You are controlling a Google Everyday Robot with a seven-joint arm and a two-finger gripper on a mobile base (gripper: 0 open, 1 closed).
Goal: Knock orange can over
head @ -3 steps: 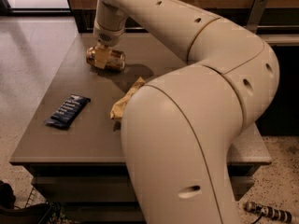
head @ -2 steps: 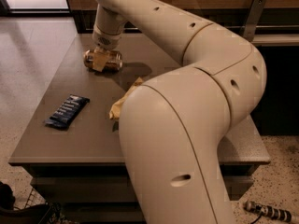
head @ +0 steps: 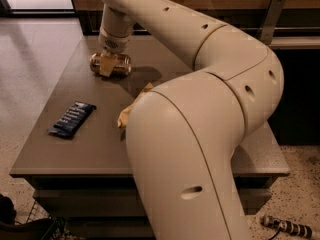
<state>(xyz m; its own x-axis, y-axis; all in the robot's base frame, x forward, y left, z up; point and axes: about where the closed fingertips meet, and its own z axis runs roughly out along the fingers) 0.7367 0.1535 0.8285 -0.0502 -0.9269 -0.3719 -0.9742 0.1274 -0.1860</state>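
The orange can lies on its side at the far left of the grey table, its long axis running left to right. My gripper hangs from the wrist at a slant down onto the can's middle and covers part of it. The arm reaches over from the right, and its large near link fills the front of the view.
A dark blue snack packet lies flat near the table's left front. A yellow chip bag lies mid-table, mostly hidden behind my arm. The table's left edge drops to a speckled floor. A dark wall unit stands behind.
The gripper and can have stayed at about the same spot on the table. The arm's elbow and near link have shifted a little to the left.
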